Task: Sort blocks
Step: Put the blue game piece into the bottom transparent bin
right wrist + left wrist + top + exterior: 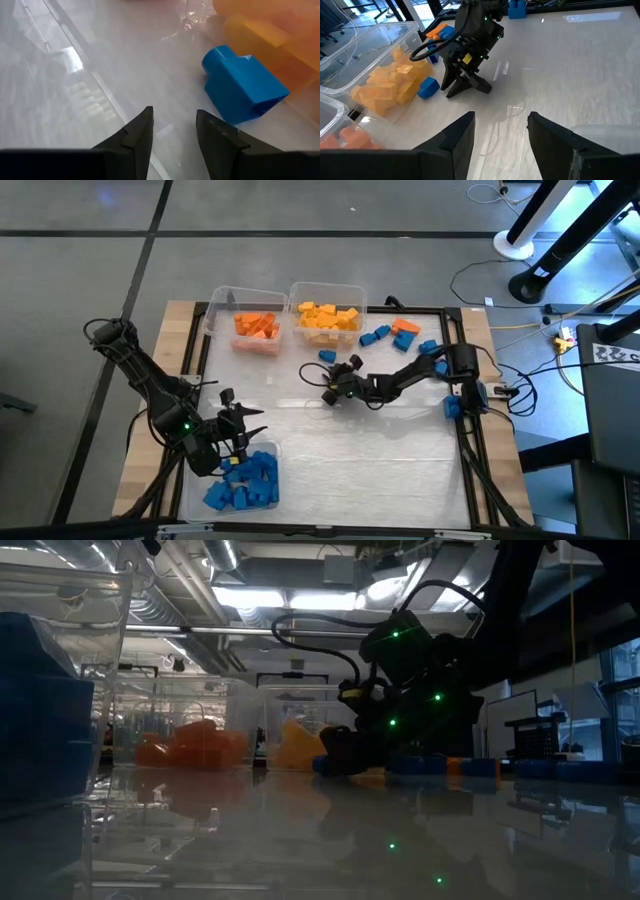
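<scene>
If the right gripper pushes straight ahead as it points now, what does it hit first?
Probably bare table: the right gripper, fingers open and empty, points just beside the loose blue block. The block lies off that line, though depth is unclear.

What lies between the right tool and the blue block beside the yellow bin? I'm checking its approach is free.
Nothing: bare table separates the right tool from the blue block, seen in the right wrist view.
</scene>
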Robot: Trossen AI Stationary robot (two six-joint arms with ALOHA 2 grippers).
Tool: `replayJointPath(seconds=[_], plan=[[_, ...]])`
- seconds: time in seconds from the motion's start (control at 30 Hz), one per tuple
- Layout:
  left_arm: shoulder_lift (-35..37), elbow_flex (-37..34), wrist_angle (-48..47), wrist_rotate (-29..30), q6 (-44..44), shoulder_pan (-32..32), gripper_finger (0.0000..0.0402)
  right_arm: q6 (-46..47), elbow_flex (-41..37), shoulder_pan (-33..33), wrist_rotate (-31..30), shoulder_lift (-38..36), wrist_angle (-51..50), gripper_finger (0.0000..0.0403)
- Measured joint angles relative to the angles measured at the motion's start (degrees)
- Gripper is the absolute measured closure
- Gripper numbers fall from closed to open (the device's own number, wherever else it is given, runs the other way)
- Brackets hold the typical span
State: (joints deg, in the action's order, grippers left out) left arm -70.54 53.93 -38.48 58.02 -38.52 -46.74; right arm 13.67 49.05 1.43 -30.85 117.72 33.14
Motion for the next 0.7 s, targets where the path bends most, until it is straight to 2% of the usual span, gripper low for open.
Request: replayJointPath(seconds=[0.37, 0.7], plan=[[0.0, 0.0, 0.0, 0.0, 1.1, 0.0, 0.0233, -1.6, -0.2, 0.0, 0.0, -1.3, -0.8, 0.0252], [0.0, 0.0, 0.0, 0.0, 1.3, 0.0, 0.0233, -7.1, -0.2, 0.0, -1.1, -7.6, -2.4, 0.0252]])
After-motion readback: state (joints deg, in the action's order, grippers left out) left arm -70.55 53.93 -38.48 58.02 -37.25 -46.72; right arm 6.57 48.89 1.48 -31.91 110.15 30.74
